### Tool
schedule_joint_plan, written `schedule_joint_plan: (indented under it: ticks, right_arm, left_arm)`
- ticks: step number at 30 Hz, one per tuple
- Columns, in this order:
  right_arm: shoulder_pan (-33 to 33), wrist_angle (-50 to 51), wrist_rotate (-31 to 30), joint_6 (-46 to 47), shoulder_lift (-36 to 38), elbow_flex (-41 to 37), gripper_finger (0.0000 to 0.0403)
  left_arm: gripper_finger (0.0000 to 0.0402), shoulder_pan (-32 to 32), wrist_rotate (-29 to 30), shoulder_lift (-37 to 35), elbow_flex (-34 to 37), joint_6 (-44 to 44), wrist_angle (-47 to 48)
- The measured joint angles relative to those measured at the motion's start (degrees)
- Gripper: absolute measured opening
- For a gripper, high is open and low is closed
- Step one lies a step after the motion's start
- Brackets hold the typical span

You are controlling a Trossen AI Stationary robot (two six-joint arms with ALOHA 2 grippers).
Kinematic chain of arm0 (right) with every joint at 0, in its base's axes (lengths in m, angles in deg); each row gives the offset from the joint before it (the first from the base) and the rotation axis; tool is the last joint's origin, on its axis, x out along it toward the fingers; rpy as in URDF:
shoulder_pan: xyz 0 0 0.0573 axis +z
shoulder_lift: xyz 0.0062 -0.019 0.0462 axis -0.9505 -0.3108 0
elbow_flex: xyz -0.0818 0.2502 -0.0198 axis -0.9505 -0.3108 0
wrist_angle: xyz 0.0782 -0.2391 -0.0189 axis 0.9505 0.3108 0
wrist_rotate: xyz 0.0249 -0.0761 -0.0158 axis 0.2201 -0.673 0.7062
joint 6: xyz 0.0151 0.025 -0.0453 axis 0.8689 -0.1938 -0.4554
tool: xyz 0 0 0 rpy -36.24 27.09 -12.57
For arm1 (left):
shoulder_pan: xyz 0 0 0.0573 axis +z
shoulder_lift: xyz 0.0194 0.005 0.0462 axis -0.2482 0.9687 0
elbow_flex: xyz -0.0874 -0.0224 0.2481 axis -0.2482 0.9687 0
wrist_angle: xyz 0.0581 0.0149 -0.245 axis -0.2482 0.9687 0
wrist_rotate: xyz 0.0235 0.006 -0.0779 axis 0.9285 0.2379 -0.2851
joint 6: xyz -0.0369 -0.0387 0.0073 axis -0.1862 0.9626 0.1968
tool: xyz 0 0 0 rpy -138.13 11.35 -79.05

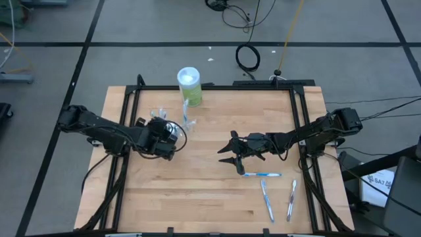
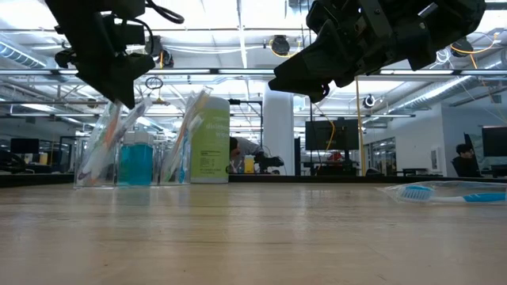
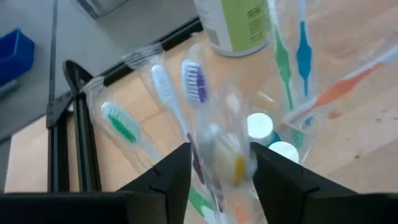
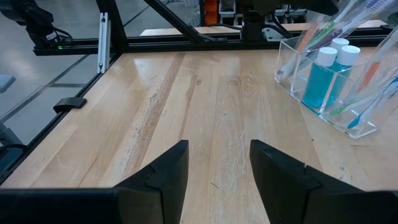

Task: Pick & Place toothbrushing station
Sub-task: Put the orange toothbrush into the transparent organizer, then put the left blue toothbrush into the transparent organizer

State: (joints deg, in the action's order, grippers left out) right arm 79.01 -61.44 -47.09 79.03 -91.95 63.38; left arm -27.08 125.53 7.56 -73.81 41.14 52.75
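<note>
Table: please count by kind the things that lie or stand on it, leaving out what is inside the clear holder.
Toothbrushes: 3
Green container: 1
Clear holder: 1
Total: 5

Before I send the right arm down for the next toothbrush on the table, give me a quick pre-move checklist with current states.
1. Right gripper fingers open, nothing between them: ok.
2. Target reachable: blue toothbrush lies flat on the table just beside the right gripper: ok.
3. Two more toothbrushes lie apart from it, not overlapping it: ok.
4. Left gripper is over the clear organizer, fingers apart: ok; whether it has let go of its toothbrush: cannot tell.
5. Organizer upright with blue bottles standing inside: ok.
6. Green container standing behind the organizer, off the right arm's path: ok.
</note>
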Motion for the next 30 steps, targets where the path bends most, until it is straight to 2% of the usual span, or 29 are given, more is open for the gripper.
schedule_joint_plan:
  ticks: [8, 21, 27, 30]
  right_arm:
    - [0.0, 0.0, 0.0, 0.0, 0.0, 0.0, 0.0167]
    - [0.0, 0.0, 0.0, 0.0, 0.0, 0.0, 0.0167]
    - [0.3, 0.0, 0.0, 0.0, 0.0, 0.0, 0.0167]
    - [1.3, 0.0, 0.0, -1.2, 0.0, 0.0, 0.0167]
  left_arm:
    - [0.0173, 0.0, -0.1, -3.2, 0.0, 0.2, 2.8]
    - [0.0173, -5.6, -1.0, -18.3, 0.0, -0.1, 2.6]
    - [0.0173, -9.8, -0.7, -18.1, 0.0, -0.3, 1.5]
    - [0.0173, -12.7, 1.3, -16.4, 0.0, -1.7, -1.6]
